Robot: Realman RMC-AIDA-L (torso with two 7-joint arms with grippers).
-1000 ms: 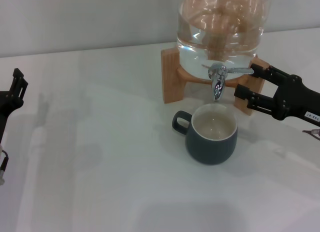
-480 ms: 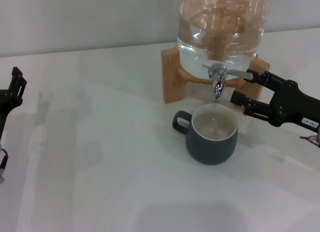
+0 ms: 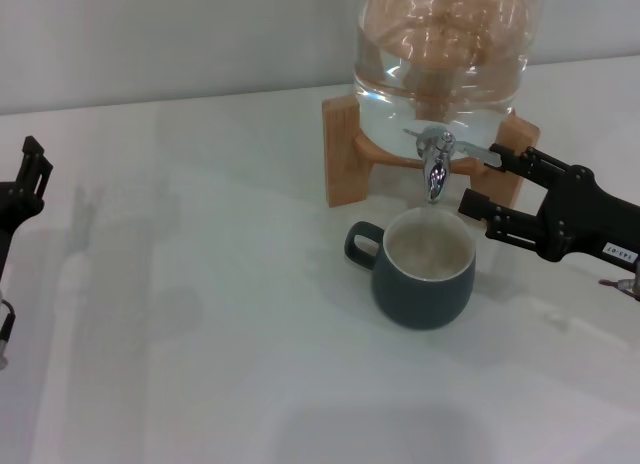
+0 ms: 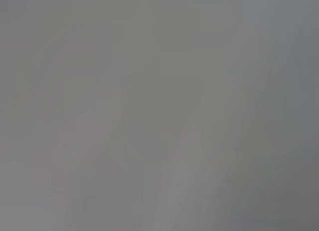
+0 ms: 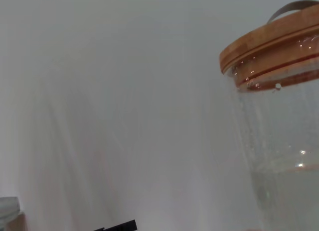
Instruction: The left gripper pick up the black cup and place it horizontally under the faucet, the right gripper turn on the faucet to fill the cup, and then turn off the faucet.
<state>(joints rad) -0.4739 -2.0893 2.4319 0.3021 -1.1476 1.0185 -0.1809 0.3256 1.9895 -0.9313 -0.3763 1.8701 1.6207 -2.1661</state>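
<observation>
The black cup stands upright on the white table, handle to the left, its cream inside looking rippled. Directly above it is the spout of the chrome faucet, fitted to the glass dispenser. The faucet's flat lever points right and slightly forward. My right gripper is open beside the cup's right rim, with its upper finger against the lever's tip. My left gripper is parked at the far left edge, away from the cup. The left wrist view shows only grey.
The dispenser rests on a wooden stand at the back of the table. In the right wrist view, the dispenser's wooden lid and glass wall appear close by.
My right gripper has shifted slightly forward and left, and the lever's tip has swung forward with it. The cup's inside now looks disturbed. The left arm is almost unmoved.
</observation>
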